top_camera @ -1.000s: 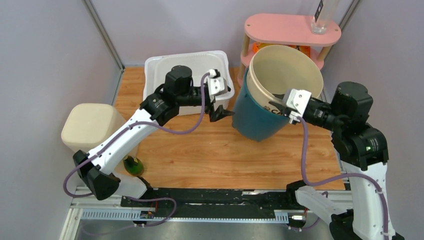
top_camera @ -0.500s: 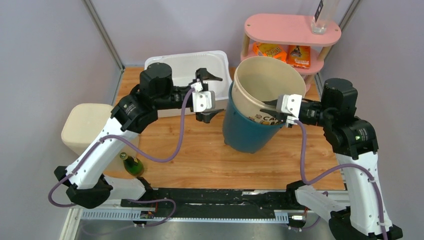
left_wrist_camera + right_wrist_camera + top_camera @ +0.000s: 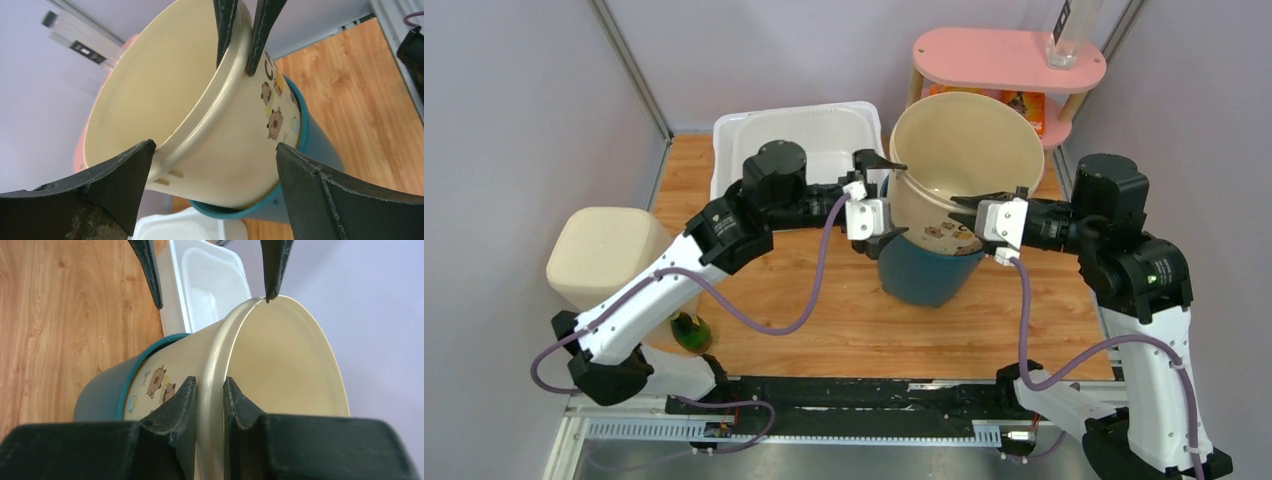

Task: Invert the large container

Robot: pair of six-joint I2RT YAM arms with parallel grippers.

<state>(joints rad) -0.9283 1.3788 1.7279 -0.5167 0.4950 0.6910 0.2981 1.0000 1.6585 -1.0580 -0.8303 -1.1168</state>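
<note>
**Large container tilted over the worktop, pinched at the rim by the right gripper**

The wooden worktop (image 3: pixel 824 310) carries everything except the pink shelf. The large container (image 3: pixel 964 150) is over the far middle of it, with its mouth up and leaning. Its upper wall is cream with small animal prints, and its lower part is inside a teal bucket. Whether the bucket's base rests on the wood or hangs just above it cannot be told.

Just beside the container, on the left-arm side, lies a white tub (image 3: pixel 804 135). Behind the container stands a pink shelf (image 3: pixel 1009 55), with snack packets (image 3: pixel 1027 100) on the lower tier showing just past the container's rim. A beige bin (image 3: pixel 604 255) sits well apart from the container, at the worktop's edge on the left-arm side.

The right gripper (image 3: pixel 209 382) is nearly closed, with the container's rim clamped between its two fingers, one inside the mouth and one outside. The left gripper (image 3: pixel 900 198) is spread wide on the opposite side of the container. Its fingers straddle the wall, and one tip is at the rim, though contact cannot be confirmed.

A green bottle (image 3: pixel 689 330) stands near the beige bin, well apart from the container.
</note>
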